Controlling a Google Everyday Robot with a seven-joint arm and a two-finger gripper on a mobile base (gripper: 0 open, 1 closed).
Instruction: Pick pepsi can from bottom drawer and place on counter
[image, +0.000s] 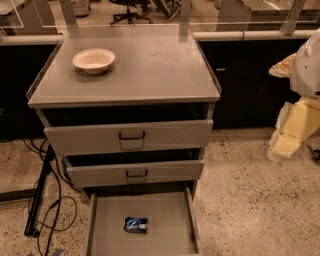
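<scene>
The pepsi can (136, 224), blue with white markings, lies on its side on the floor of the open bottom drawer (110, 235), near its middle. The counter (150, 70) is the flat grey top of the cabinet. My gripper (287, 135) hangs at the far right of the camera view, beside the cabinet, at about the height of the upper drawers. It is well away from the can and holds nothing that shows.
A cream bowl (93, 60) stands on the counter's back left. The two upper drawers (130, 136) with black handles are pulled slightly out above the bottom drawer. Black cables and a stand (40, 195) lie on the speckled floor at the left.
</scene>
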